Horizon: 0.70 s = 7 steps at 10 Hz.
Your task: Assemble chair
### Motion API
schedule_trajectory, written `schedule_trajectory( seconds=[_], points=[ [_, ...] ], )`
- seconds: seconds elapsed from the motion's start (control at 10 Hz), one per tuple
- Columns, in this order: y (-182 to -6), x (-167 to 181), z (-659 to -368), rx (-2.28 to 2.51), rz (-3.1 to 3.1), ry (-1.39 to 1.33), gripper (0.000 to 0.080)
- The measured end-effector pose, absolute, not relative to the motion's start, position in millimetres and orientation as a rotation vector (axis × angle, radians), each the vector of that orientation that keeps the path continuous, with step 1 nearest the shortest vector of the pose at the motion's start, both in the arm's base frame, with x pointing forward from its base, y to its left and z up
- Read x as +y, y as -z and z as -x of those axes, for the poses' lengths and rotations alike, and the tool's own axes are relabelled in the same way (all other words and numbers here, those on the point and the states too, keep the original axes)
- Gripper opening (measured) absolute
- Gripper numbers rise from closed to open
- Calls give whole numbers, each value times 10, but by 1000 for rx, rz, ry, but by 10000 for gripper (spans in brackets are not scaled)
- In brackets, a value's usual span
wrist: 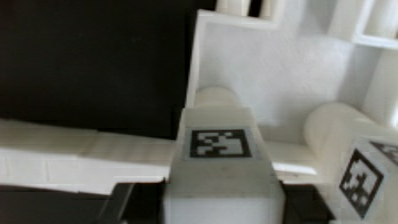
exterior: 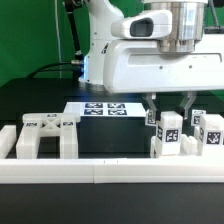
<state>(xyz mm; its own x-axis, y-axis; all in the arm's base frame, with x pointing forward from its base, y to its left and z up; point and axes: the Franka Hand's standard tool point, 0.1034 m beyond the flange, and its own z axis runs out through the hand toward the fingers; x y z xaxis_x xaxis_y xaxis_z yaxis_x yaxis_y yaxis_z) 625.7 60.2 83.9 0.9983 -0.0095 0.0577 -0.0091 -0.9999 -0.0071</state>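
Well, the gripper (exterior: pixel 170 112) sat pinched narrow on a tagged white chair post (wrist: pixel 217 143), which stood upright on the surface (exterior: pixel 110 142) toward the exterior view's right, just beside a second tagged piece (exterior: pixel 211 135). I judged this the screwing-in step. Next called for a short turn of the post, then likely a release.
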Motion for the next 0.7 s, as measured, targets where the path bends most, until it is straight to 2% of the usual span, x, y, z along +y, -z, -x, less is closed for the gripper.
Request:
schedule_trajectory(
  seconds=[0.7],
  points=[
    [-817,659,-6251,1298,2819,87,288]
  ],
)
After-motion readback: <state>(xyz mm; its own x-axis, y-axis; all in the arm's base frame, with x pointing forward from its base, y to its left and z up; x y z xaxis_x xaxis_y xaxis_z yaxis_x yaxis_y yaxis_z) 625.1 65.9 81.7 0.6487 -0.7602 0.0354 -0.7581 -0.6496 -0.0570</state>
